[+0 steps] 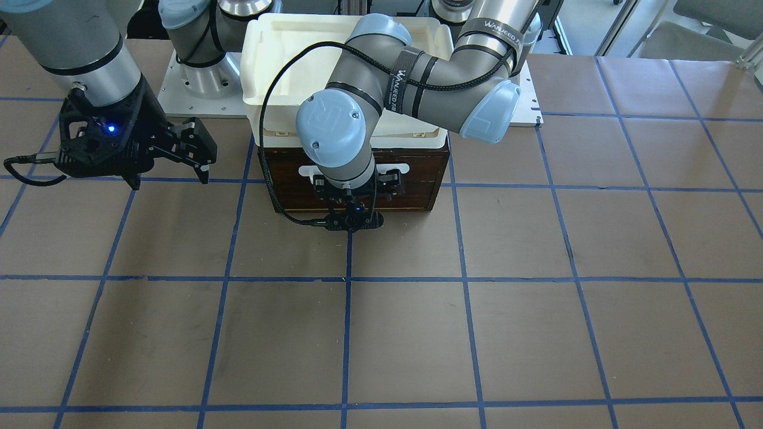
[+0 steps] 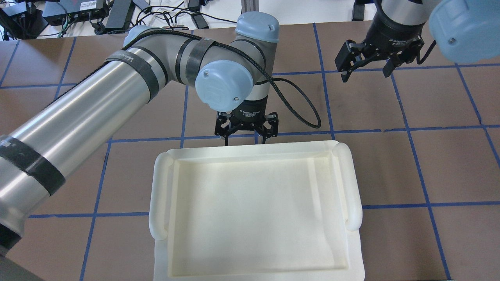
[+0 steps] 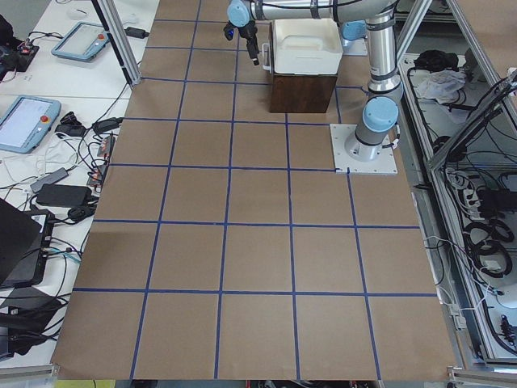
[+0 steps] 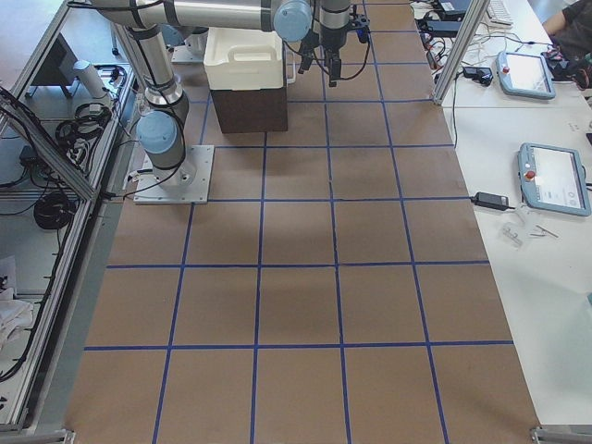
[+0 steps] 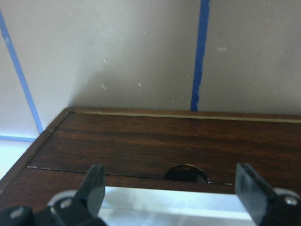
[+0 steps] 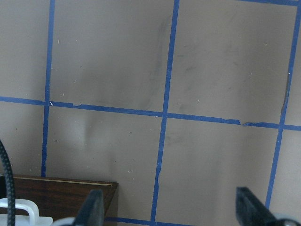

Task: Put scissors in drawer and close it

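Note:
The drawer [image 1: 417,186] has a dark brown wooden front and a white bar handle [image 1: 404,168]. It looks pushed in flush with its wooden box, which sits under the white foam tray. My left gripper [image 1: 356,189] hangs just in front of the drawer front, open, with its fingers [image 5: 94,188] on either side of the white handle [image 5: 169,205] and not closed on it. My right gripper [image 1: 199,152] is open and empty above the table, off to the side of the box. It also shows in the overhead view [image 2: 367,70]. The scissors are hidden in every view.
A white foam tray [image 2: 164,203] lies on top of the wooden box [image 3: 303,93]. The brown table with its blue tape grid [image 1: 465,333] stretches out in front of the drawer. The arm bases [image 1: 197,89] stand behind the box.

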Tool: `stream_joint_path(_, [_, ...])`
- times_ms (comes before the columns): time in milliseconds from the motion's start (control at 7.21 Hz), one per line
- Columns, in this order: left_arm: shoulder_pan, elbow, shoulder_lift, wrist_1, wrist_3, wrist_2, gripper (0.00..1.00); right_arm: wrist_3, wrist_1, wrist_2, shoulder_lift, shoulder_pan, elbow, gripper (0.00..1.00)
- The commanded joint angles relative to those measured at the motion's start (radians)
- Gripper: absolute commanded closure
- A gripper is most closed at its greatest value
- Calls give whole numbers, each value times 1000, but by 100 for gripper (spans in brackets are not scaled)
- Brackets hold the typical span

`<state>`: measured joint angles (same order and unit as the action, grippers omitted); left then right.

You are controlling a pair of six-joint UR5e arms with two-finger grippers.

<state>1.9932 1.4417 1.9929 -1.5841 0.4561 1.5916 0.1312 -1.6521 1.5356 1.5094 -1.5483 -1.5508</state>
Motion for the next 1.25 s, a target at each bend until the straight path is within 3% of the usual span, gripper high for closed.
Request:
stream_joint_path(0, [-26, -9, -34, 116, -2, 39, 0, 2, -2, 0, 0, 1, 1, 0])
stream_joint_path(416, [-102, -14, -188, 64, -13, 33, 0, 4, -2, 1, 0, 2, 2, 0])
stream_joint_path(693, [-173, -12, -290, -18, -182, 21, 0, 4, 1, 1, 0, 4, 2, 0])
stream_joint_path(1109, [-266, 2, -384, -80, -270, 25, 0, 2, 1, 1, 3, 4, 2, 0])
